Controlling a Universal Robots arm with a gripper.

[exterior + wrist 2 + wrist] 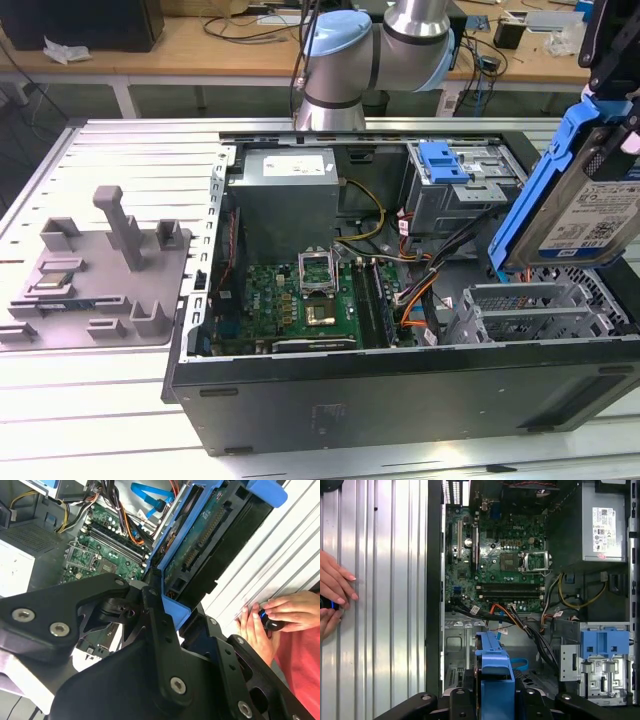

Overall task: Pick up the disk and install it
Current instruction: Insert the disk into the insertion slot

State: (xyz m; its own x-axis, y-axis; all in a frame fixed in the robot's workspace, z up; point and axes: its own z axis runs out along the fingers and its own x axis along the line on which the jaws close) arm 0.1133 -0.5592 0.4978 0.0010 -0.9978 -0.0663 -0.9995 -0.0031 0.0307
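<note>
I see the open computer case (pixel 400 395) lying on its side on the slatted metal bench (pixel 90 430), its near wall facing the exterior view. On the exterior view's right, the jaws are clamped on the disk (pixel 585 215) by its blue side rails (pixel 540 170). The disk hangs tilted, label side showing, above the drive cages (pixel 540 310) at the right end of the case. In both wrist views a person's hands (pixel 292 607) rest on the bench beside the case. Inside the case lies the green motherboard (pixel 300 300). A grey fixture plate (pixel 100 270) rests on the bench to the left. Farther back sits the grey power supply (pixel 288 190), and farthest stands the arm (pixel 370 50).
</note>
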